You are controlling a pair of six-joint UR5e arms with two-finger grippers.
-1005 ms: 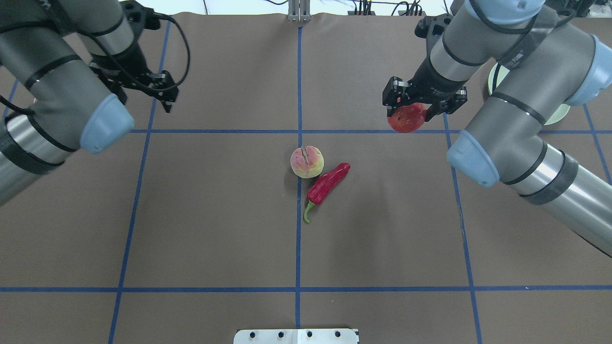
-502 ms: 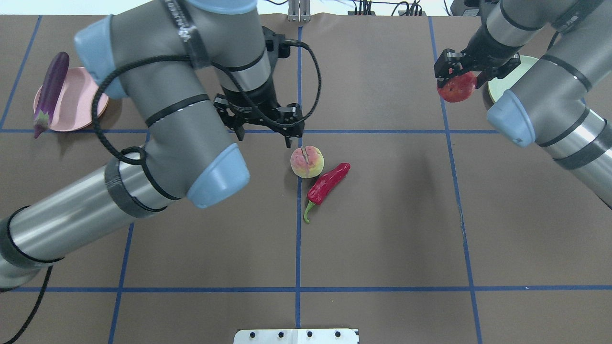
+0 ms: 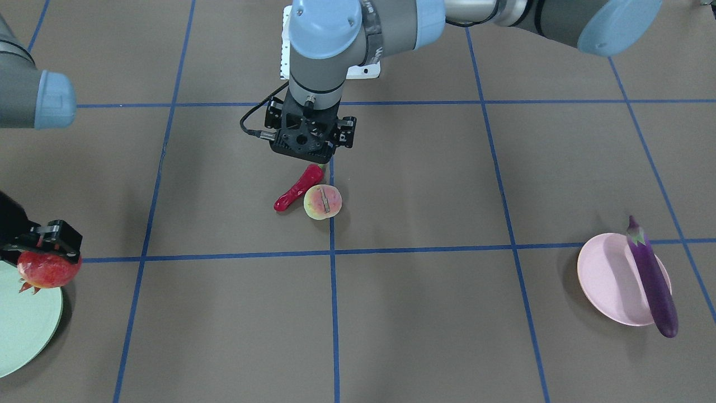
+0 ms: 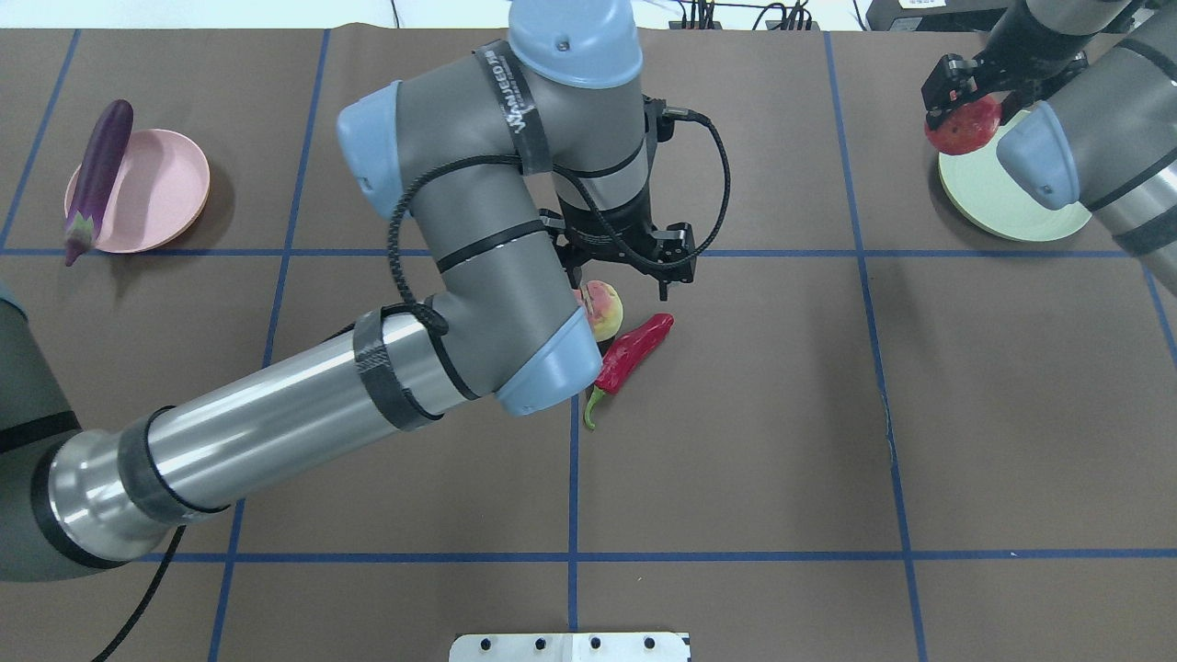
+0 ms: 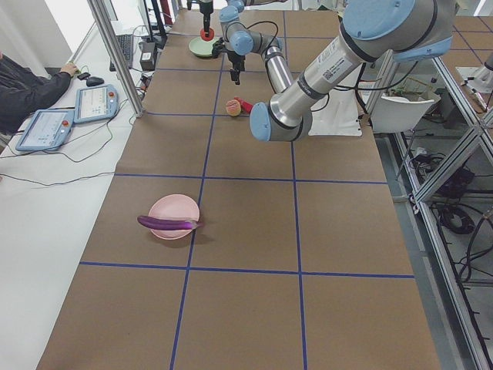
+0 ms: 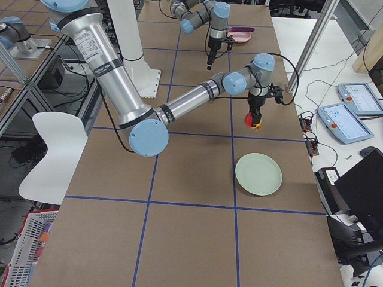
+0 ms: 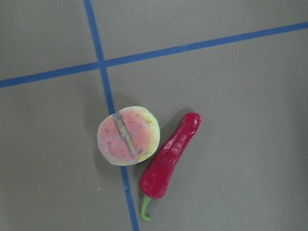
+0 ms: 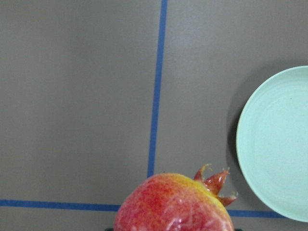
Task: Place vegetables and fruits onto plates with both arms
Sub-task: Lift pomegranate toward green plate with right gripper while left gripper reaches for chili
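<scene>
Left gripper [image 4: 618, 283] now over peach [image 3: 323, 202]; right gripper [image 4: 964, 108] with pomegranate [image 3: 47, 270] nearer green plate [image 4: 1002, 198]

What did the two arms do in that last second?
The left gripper swung in from the left side to hover, open, over the peach and chili pepper. The right gripper carried the pomegranate to the edge of the green plate. Unmoved: peach, chili pepper, eggplant on the pink plate.
</scene>
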